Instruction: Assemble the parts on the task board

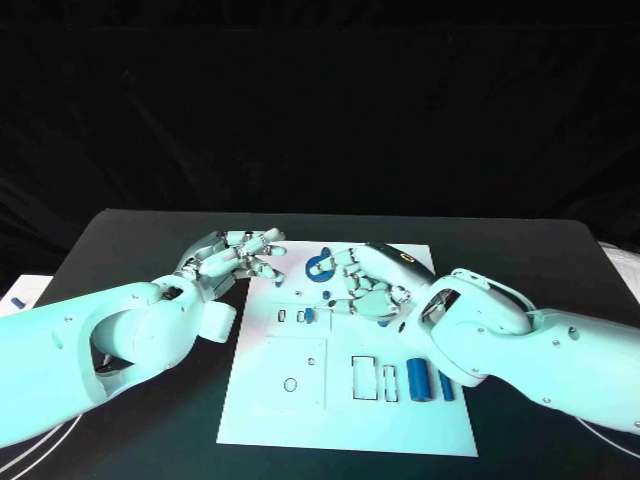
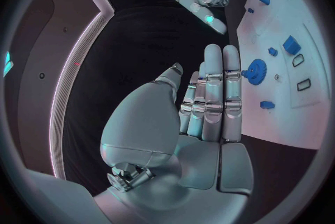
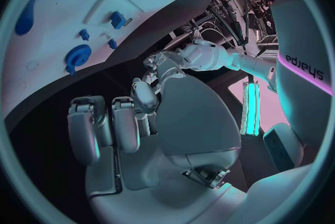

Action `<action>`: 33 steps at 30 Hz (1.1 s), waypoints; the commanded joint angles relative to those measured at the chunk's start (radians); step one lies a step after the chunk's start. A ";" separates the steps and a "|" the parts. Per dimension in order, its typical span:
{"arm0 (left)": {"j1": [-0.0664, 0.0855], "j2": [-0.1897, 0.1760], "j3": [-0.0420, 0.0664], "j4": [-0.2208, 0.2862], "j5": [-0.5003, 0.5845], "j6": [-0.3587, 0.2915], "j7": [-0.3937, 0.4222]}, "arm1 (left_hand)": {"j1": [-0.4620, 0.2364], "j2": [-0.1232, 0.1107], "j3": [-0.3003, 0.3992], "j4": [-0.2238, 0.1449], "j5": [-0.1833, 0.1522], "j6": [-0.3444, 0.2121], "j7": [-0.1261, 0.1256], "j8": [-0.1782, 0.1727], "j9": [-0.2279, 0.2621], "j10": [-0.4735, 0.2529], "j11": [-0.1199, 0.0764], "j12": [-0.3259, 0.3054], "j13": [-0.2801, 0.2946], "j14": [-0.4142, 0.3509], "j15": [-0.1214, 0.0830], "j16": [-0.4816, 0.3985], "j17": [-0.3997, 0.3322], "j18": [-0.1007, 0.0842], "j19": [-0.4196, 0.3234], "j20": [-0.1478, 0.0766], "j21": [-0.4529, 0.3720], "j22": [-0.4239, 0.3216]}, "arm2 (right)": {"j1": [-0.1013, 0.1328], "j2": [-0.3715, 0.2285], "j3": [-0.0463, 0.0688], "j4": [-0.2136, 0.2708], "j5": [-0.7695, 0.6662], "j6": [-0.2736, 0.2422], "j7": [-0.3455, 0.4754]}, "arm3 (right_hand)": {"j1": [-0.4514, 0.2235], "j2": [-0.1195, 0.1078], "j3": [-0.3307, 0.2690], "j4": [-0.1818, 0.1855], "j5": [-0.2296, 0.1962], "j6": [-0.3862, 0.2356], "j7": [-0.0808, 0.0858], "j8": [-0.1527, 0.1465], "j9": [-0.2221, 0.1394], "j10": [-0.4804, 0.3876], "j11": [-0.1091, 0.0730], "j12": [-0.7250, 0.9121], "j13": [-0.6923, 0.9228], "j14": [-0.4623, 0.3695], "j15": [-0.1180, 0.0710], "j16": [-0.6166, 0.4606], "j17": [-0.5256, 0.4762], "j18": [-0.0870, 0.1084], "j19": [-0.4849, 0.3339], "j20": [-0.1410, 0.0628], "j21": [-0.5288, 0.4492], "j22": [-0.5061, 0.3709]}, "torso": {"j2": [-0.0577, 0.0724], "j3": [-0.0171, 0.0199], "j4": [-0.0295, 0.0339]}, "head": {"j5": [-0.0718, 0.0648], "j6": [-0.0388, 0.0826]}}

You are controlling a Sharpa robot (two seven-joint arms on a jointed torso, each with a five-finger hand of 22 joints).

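Item: task board (image 1: 284,400), white plate, lies flat at the middle of the black table (image 1: 551,250), long side running away from you. Your outlines and slots sit on the near half so parts can be dropped in from above.

Item: parts, blue. You have two bars (image 1: 418,379) lying side by side at the board's near right, just beside an empty rectangular outline. A small piece (image 1: 309,315) stands at mid-board. A toothed gear (image 2: 257,71) rests flat on the board, with a small block (image 2: 267,105) near it and a larger block (image 2: 291,44) further along. A teardrop-shaped piece (image 3: 24,16) lies at the board's middle right. All appear loose or unseated; judged from this, assembly is at an early stage.

Item: left hand (image 1: 231,257), at the board's far left edge. Its fingers (image 2: 223,90) lie straight and together, reaching toward the gear without touching it; palm bare, nothing grasped. It looks staged for an approach.

Item: right hand (image 1: 366,280), over the board's upper middle. Its fingers (image 3: 105,129) are bent downward, slightly separated, with nothing seen between them. You cannot tell from the head view whether the fingertips press a part beneath.

Item: the two hands, near each other, not touching.
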 commanded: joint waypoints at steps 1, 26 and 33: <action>0.002 0.003 0.001 -0.014 -0.164 0.013 -0.163 | -0.015 -0.015 -0.002 0.005 -0.008 0.035 -0.024 0.012 0.006 0.085 -0.033 0.050 0.037 0.084 -0.033 0.488 0.462 -0.018 0.121 -0.034 0.254 0.270 | 0.027 -0.051 0.002 0.028 0.198 0.034 0.071 | 0.012 0.012 -0.002 0.006 0.006 0.021 -0.004 0.011 0.004 -0.006 -0.002 0.001 0.001 0.071 0.004 -0.010 0.121 0.005 0.021 0.007 -0.009 0.163 | -0.011 0.0038 -0.0016 | 0.003 -0.005; 0.131 0.187 0.002 -0.132 -1.081 0.437 -1.018 | -0.184 0.080 -0.272 0.147 -0.057 0.022 -0.107 0.350 0.300 0.110 -0.103 1.065 1.014 0.125 -0.084 1.104 1.099 -0.145 0.320 -0.084 0.927 1.185 | 0.107 -0.210 0.001 -0.040 0.510 0.034 0.078 | 0.042 0.031 -0.003 -0.007 0.034 0.051 -0.011 0.020 0.007 -0.009 -0.010 -0.002 -0.005 0.068 -0.003 -0.021 0.107 0.010 0.009 0.000 -0.020 0.148 | -0.066 0.0207 -0.0201 | 0.038 -0.026; 0.138 0.251 0.001 -0.180 -1.102 0.476 -1.059 | -0.206 0.093 -0.319 0.149 -0.088 -0.023 -0.112 0.416 0.384 0.110 -0.106 1.077 1.026 0.125 -0.088 1.104 1.099 -0.147 0.323 -0.087 0.932 1.196 | 0.106 -0.201 0.000 -0.050 0.497 0.039 0.071 | 0.045 0.031 -0.003 -0.009 0.036 0.053 -0.011 0.020 0.007 -0.011 -0.010 -0.006 -0.008 0.067 -0.004 -0.022 0.105 0.010 0.006 0.000 -0.022 0.145 | -0.067 0.0211 -0.0200 | 0.044 -0.028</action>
